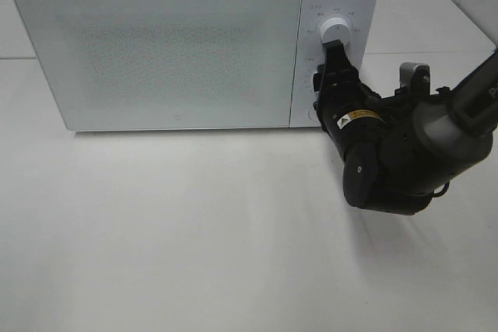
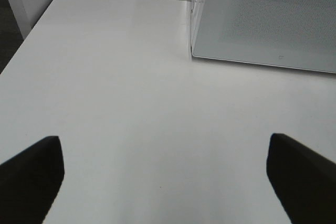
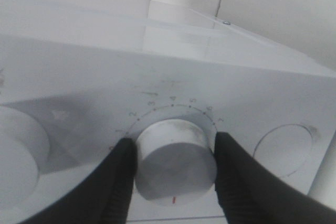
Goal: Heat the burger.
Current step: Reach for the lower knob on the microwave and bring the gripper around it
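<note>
A plain white surface (image 1: 194, 231) fills the near half of the scene, and a white microwave (image 1: 156, 44) stands along its far side with the door closed. In the left wrist view a seam shows where a second white top meets this one beyond the microwave's corner. Pale tiled panels show at the far right of the high view.

The right arm (image 1: 420, 153) comes in from the right edge and bends back towards the microwave's control panel. The right hand (image 1: 333, 60) is on that panel, just below the upper white dial (image 1: 336, 29). In the right wrist view its two black fingers (image 3: 123, 174) press on opposite sides of the middle dial (image 3: 176, 169), which is ringed with small numbers.

The left hand (image 2: 163, 177) hangs over bare surface near the microwave's left corner, with its fingers spread wide and nothing between them. It is outside the high view.

The burger appears in no view. The door panel is frosted and shows nothing behind it. The right hand hides the middle dial in the high view.
</note>
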You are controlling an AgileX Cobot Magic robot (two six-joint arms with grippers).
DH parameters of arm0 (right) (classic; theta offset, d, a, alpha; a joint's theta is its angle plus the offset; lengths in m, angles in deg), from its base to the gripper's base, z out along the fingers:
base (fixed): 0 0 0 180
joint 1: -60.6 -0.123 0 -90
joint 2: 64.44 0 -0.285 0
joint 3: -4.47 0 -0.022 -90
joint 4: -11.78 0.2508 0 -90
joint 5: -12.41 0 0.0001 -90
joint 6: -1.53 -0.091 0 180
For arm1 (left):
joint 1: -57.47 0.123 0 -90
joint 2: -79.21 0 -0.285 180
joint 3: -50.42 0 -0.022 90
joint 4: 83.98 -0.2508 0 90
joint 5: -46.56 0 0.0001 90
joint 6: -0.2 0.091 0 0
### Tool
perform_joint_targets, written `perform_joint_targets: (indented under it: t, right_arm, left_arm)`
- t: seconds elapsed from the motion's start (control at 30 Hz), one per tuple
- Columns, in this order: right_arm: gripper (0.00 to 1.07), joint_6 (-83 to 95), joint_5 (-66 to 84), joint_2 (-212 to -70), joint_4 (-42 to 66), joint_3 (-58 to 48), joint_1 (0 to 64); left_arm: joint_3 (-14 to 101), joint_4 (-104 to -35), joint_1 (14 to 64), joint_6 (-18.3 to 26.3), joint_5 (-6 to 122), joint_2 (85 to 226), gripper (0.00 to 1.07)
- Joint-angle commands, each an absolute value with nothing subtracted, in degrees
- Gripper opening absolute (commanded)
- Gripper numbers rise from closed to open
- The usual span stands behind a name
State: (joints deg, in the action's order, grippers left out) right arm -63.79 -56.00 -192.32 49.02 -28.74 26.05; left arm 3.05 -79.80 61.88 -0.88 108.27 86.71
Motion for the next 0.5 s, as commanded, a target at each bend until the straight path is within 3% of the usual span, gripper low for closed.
perform_joint_targets:
  t: [0.03,0.5]
  right_arm:
    - [0.0,-72.21,-61.96,-191.75,39.05,-26.73,25.19]
    - [0.01,-87.8,-65.69,-191.75,39.28,-26.73,25.19]
  left_arm:
    - [2.82,-79.28,62.06,-0.83,107.75,85.62,0.98]
    - [2.82,-79.28,62.06,-0.83,107.75,85.62,0.98]
